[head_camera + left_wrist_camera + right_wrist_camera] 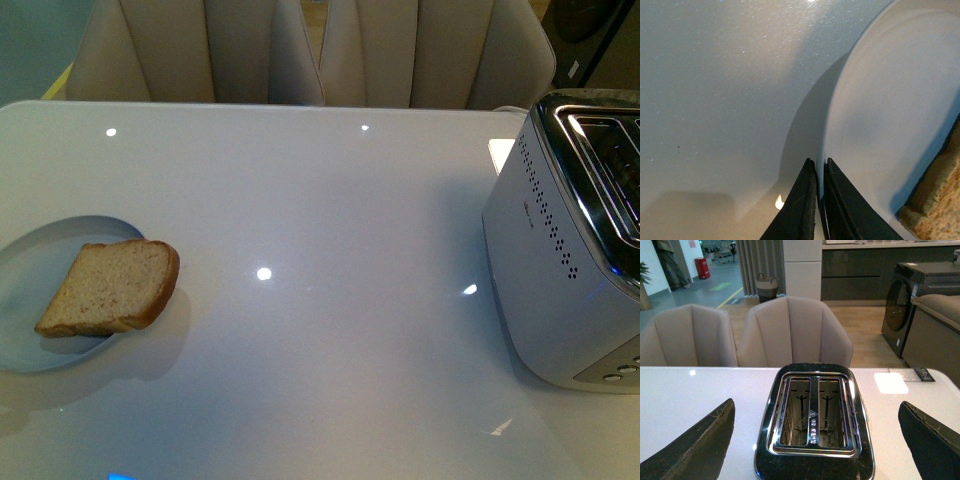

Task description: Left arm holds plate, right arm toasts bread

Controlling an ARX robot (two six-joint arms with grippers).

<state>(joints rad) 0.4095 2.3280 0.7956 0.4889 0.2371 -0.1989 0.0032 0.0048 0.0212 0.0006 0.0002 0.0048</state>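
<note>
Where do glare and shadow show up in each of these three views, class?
Front view: small white reflections dot the glossy table; a soft shadow lies beside the plate and bread. Left wrist view: the plate throws a curved dark shadow; the left fingers look nearly black. Right wrist view: the toaster has a chrome rim that gleams with reflections.

My left gripper (819,172), dark fingers pinched close on the rim of the pale plate (890,100), plate's shadow falling on the glossy grey table (715,100), crusted corner of bread (940,200) lying on the plate at the view's edge.
</note>
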